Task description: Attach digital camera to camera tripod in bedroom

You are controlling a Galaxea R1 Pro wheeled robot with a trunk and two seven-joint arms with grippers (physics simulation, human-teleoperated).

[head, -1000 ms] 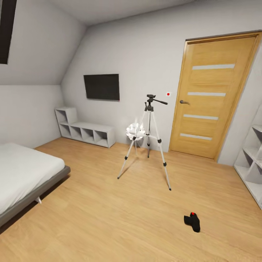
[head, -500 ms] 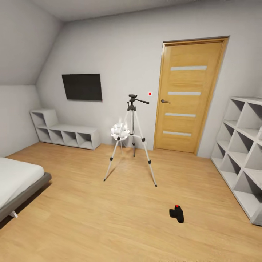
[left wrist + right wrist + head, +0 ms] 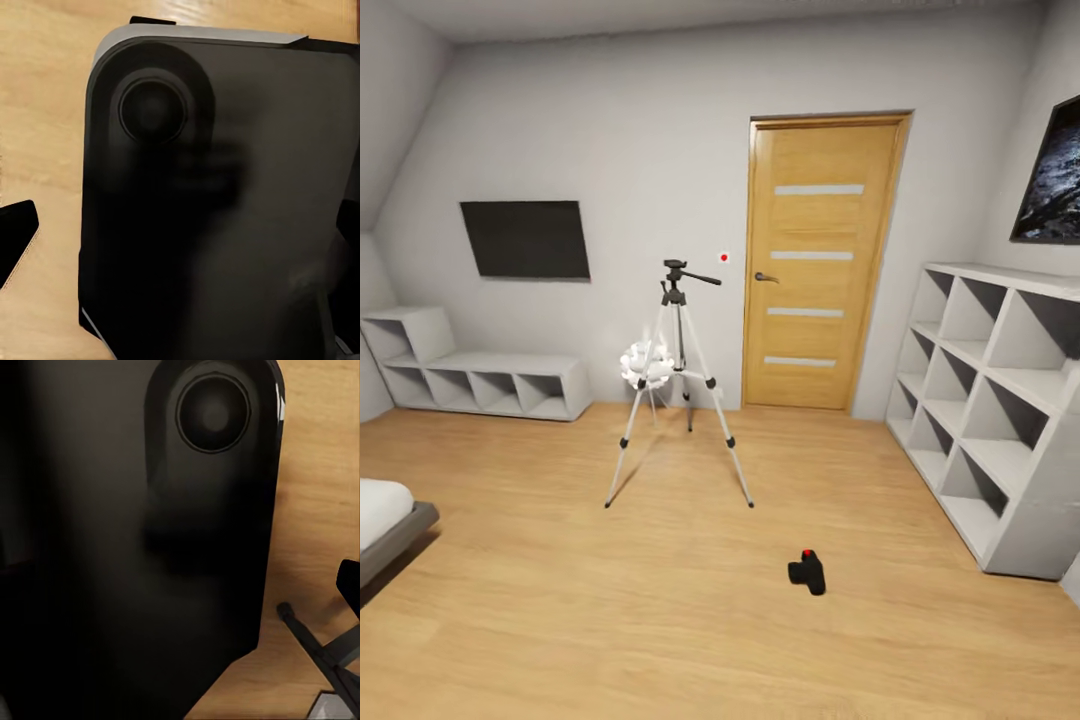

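Across the light wood floor of the attic bedroom, I have both task pieces in the head view. The small black camera with the red dot on top lies on the bare floor, well apart from the tall tripod with silver-white legs and a black pan head, which stands upright further back, near the wooden door. A small white ball-cluster lamp sits just behind the tripod's legs.

I judge I'm at the approach step: nothing is picked up and the robot is not yet within reach of the camera. Next I need to drive closer to the camera, lower the trunk and bring one arm down to floor level for the pick.

Both wrist cameras look down at dark rounded robot body panels over the floor, and I cannot tell how either gripper stands.

Compared with a second ago, the whole picture has swung: the grey bed has slid almost out at the left edge, while the white cube shelves and a dark framed picture have come in on the right. That is my head turning, not the things moving.
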